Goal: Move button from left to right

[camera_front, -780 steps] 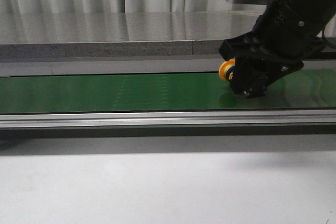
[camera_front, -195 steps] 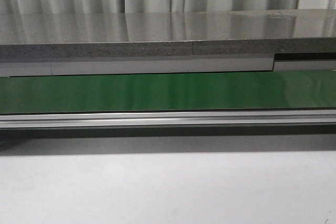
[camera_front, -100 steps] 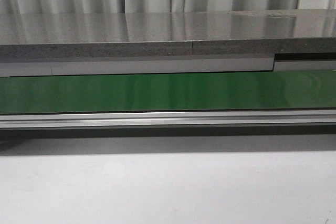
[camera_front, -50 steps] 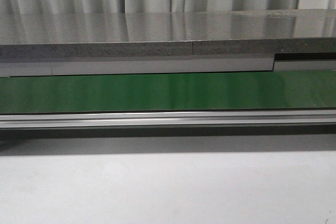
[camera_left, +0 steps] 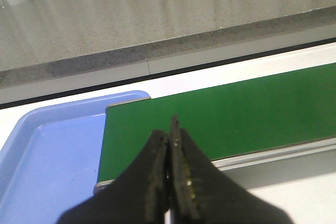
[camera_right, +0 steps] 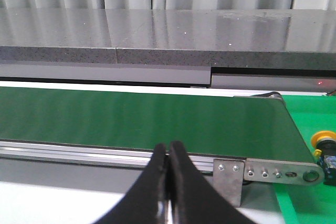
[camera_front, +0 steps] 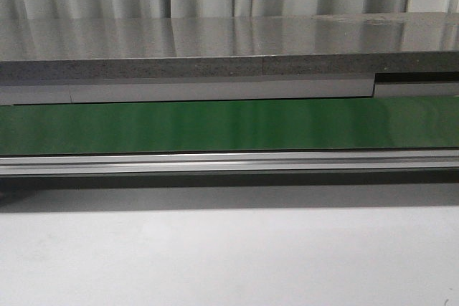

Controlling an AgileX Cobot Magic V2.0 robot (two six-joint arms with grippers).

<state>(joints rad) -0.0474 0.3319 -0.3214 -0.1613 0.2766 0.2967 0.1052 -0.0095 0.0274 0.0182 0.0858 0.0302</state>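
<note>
- Lying past the belt point(camera_right: 157, 119) end on the green surface point(camera_right: 310, 114): button point(camera_right: 324, 148), at frame edge.
- Sitting beside belt's other end: blue tray point(camera_left: 47, 156), holding nothing visible.
- Staying pressed together, gripping nothing: left claw point(camera_left: 169, 145), right claw point(camera_right: 168, 153).

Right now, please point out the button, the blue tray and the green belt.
button point(camera_right: 321, 140), right wrist view, yellow head.
blue tray point(camera_left: 47, 150), left wrist view, bare floor.
green belt point(camera_front: 229, 125), front view, bare middle.
</note>
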